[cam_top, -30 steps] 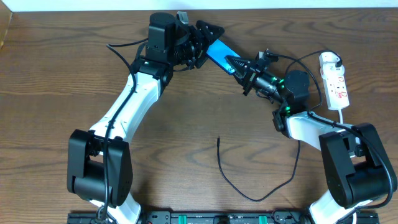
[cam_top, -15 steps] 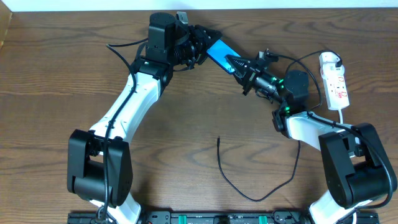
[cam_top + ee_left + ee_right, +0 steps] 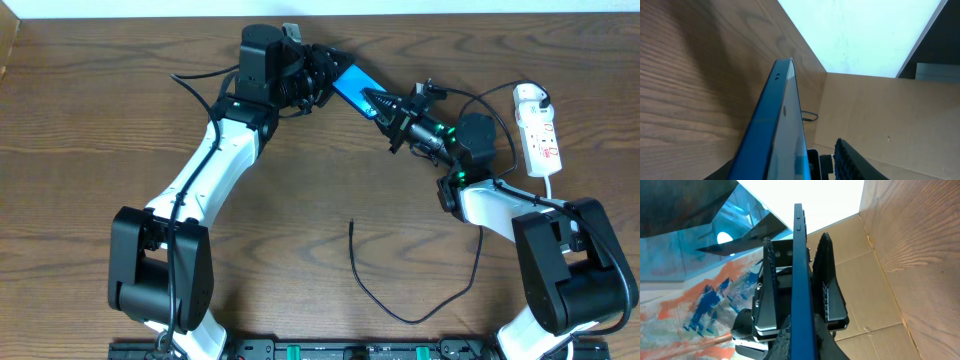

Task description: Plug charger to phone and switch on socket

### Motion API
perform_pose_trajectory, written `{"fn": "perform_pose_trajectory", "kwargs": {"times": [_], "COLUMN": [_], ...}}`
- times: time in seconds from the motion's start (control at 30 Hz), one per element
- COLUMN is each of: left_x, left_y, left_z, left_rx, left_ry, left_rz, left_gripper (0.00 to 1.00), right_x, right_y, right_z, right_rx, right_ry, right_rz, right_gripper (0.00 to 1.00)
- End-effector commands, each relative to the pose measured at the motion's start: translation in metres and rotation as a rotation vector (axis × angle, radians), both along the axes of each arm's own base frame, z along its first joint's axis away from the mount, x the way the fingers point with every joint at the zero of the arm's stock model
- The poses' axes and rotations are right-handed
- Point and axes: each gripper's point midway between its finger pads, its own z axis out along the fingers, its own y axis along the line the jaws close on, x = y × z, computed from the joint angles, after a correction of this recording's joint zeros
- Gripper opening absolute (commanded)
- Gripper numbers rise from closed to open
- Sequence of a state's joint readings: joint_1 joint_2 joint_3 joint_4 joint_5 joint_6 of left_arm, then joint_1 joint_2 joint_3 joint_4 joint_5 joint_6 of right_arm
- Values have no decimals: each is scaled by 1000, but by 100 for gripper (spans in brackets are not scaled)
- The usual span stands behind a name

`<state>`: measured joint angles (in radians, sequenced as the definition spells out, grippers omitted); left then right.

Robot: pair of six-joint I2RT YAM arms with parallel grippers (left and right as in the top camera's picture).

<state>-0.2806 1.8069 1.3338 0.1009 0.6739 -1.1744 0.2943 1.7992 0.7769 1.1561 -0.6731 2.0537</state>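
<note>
The phone, bright blue, hangs above the table's far middle between both grippers. My right gripper is shut on its right end; in the right wrist view its fingers press both faces of the edge-on phone. My left gripper straddles the other end, with a gap between one finger and the glass. The charger cable lies loose on the table, its free tip at centre. The socket lies at the far right with the white plug head in it.
The wooden table has a white wall along its far edge. The black cable loops in front of the right arm's base. The left arm reaches from its base at the front left.
The left gripper has shifted slightly at the phone's end, its fingers drawn a little closer together. The phone and the right arm have stayed where they were.
</note>
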Motion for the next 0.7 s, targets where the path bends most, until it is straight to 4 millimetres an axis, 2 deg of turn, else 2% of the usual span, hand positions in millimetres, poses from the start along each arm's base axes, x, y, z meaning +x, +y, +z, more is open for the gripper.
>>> {"fn": "perform_pose_trajectory", "kwargs": {"times": [0.0,0.1,0.2,0.53,0.63,0.67], "left_x": [3,4,4,5,7,7], "left_y": [1,1,1,1,3,3], "left_z": [-10,-9,-9,-10,-11,-11], "left_rx": [14,12,12,15,21,20], "left_ry": [2,-4,-4,-4,-5,-7], "left_rz": [7,7,7,13,25,24], "left_gripper": [45,44,34,27,19,12], "right_x": [2,2,2,2,2,2], "right_y": [2,2,2,2,3,3], "right_z": [21,21,21,21,21,21], "right_rx": [19,19,19,19,18,18], "right_ry": [-55,-55,-55,-56,-56,-56], "right_rz": [-12,-12,-12,-10,-7,-7], "right_gripper": [1,1,1,1,1,2]}}
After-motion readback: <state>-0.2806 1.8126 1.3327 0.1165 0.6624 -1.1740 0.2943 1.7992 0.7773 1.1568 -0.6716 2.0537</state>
